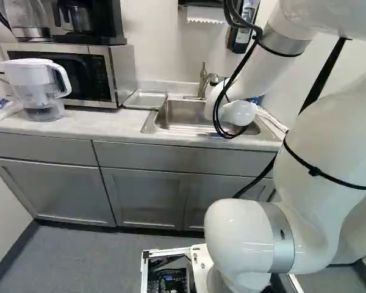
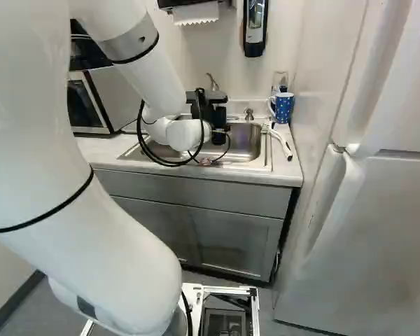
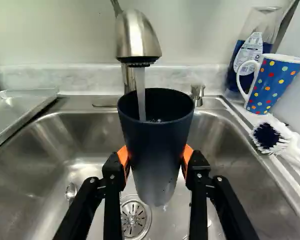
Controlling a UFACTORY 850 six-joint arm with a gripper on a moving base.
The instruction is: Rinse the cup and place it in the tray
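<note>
Gripper (image 2: 211,112) is over the sink (image 3: 35,155), w/ basin walls around the cup (image 3: 155,145) on all sides. Tightest spot is overhead: the faucet (image 3: 137,40) hangs just above the cup's mouth, its neck behind. Backsplash (image 3: 182,77) runs along the far edge, w/ the soap pump (image 3: 197,95) near the cup's far rim. More room shows btwn cup & the 2 side walls of the basin. Past 1 side rim sits the metal tray (image 1: 145,99), btwn microwave (image 1: 100,76) & sink. Beyond the opp. rim: brush (image 3: 270,137), dotted blue mug (image 3: 275,85) & bottle (image 3: 250,60), close to the side wall. Spoon (image 3: 71,191) & drain (image 3: 133,218) lie low in the basin.

In the wrist view the gripper (image 3: 156,160) is clamped on the cup, 2 orange pads (image 3: 188,157) pressing from opp. sides, approx. mid-height. Cup's upright, mouth up, in the sink area, not in the tray. It's dark navy up top, fading to grey near the base, tapering down. 1 water stream (image 3: 140,95) falls inside, w/ ripples or bubbles showing; small specks or drops near the bottom, can't tell which.
</note>
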